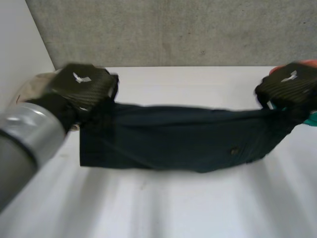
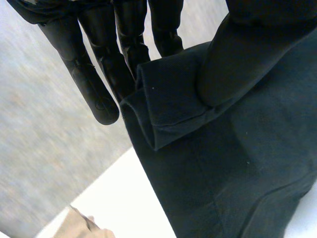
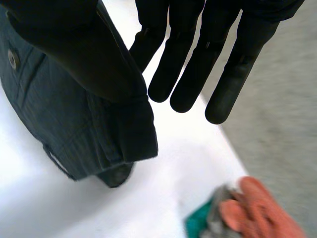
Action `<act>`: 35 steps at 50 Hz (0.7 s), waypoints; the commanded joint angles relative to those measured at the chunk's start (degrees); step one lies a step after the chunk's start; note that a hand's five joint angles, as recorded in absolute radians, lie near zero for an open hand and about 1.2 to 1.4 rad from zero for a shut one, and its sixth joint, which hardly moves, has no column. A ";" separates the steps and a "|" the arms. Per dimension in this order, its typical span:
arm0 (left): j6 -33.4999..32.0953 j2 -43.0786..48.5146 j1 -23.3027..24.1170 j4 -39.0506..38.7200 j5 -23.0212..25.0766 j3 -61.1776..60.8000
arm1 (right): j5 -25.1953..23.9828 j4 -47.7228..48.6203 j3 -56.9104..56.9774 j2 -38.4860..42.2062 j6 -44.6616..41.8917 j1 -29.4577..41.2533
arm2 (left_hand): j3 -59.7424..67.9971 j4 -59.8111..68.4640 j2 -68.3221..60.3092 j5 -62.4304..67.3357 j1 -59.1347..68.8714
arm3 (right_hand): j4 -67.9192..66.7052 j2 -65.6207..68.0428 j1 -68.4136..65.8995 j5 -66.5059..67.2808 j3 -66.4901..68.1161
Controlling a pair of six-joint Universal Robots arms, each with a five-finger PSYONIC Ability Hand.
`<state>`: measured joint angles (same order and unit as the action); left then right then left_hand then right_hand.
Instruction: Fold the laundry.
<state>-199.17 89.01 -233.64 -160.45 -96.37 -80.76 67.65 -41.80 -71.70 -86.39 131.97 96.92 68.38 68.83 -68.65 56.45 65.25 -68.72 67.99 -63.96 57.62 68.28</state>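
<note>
A dark navy garment (image 1: 183,139) with a button hangs stretched between my two hands above the white table (image 1: 163,208). My left hand (image 1: 84,84) holds its left end. In the left wrist view the thumb (image 2: 223,64) pinches a folded hem of the garment (image 2: 237,163) against the straight fingers (image 2: 94,84). My right hand (image 1: 290,87) holds the right end. In the right wrist view the thumb presses the waistband edge of the garment (image 3: 74,124) from above, a fingertip shows below it, and the other fingers (image 3: 188,64) stick out straight beside the cloth.
A beige cloth (image 1: 34,82) lies at the table's far left, past my left hand (image 2: 84,228). Teal and orange cloths (image 3: 247,208) are heaped by the right edge (image 1: 312,119). A grey wall (image 1: 173,29) stands behind the table.
</note>
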 commanded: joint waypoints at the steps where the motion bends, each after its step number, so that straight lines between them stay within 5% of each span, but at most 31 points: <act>1: -0.78 17.67 -0.23 -5.57 -0.75 5.69 | 6.00 3.20 2.52 13.86 -0.39 6.62 | 11.62 11.17 -11.35 13.55 14.75 | -11.28 12.01 -16.04 12.38 11.72; 13: -14.48 36.32 -1.90 -19.79 -2.51 33.20 | 15.41 31.57 17.54 27.59 0.48 9.87 | 11.62 11.17 -11.35 13.55 14.75 | -11.28 12.01 -16.04 12.38 11.72; 20: -19.59 36.94 -2.52 -42.38 -2.86 44.02 | 16.28 65.28 20.81 24.79 9.51 10.49 | 11.62 11.17 -11.35 13.55 14.75 | -11.28 12.01 -16.04 12.38 11.72; 24: -19.51 34.05 -3.48 -52.06 -2.51 44.73 | 16.90 75.96 20.89 23.37 14.09 10.49 | 11.62 11.17 -11.35 13.55 14.75 | -11.28 12.01 -16.04 12.38 11.72; 35: -14.24 31.23 -4.36 -47.06 -2.42 32.35 | 15.85 73.71 17.21 24.68 16.39 11.10 | 11.62 11.17 -11.35 13.55 14.75 | -11.28 12.01 -16.04 12.38 11.72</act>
<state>-217.32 120.79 -237.64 -211.65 -98.82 -39.17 84.54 35.37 -50.84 -62.86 148.20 107.56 68.38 68.85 -68.66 56.82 65.25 -68.76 68.01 -63.96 58.17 68.49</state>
